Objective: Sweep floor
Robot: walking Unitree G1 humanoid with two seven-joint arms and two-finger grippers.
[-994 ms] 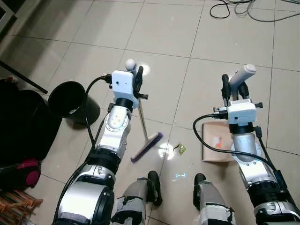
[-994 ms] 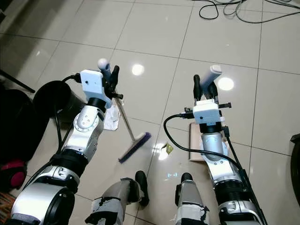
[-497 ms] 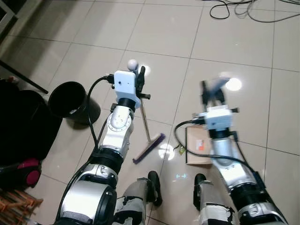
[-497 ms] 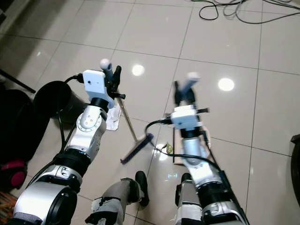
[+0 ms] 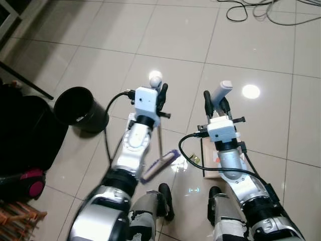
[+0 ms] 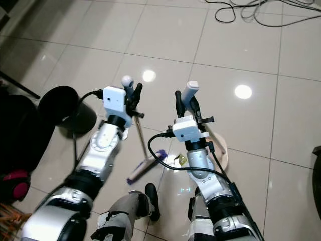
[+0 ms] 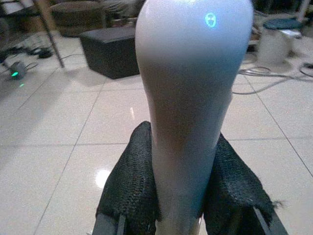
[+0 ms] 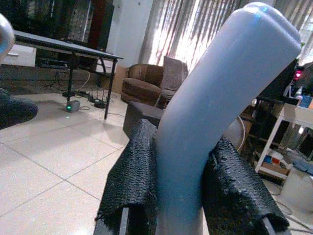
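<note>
My left gripper (image 5: 159,91) is shut on the white knobbed handle (image 7: 190,73) of a broom, and its thin shaft runs down to a purple brush head (image 5: 161,164) on the tiles. My right gripper (image 5: 215,101) is shut on the grey handle (image 8: 220,83) of a tan dustpan (image 6: 221,148). The pan rests on the floor just right of the brush head. A small yellowish scrap (image 5: 194,159) lies between the brush and the pan. Both handles stand close together in front of me.
A black bin (image 5: 80,108) stands on the floor to the left. Farther left are a black bag (image 5: 25,135) and a red item (image 5: 30,183). Cables (image 5: 261,10) lie on the tiles at the far right. My feet (image 5: 164,197) are just behind the brush.
My right arm has swung left, bringing the dustpan up beside the brush and the scrap. My left gripper has shifted right, and the broom now stands more upright.
</note>
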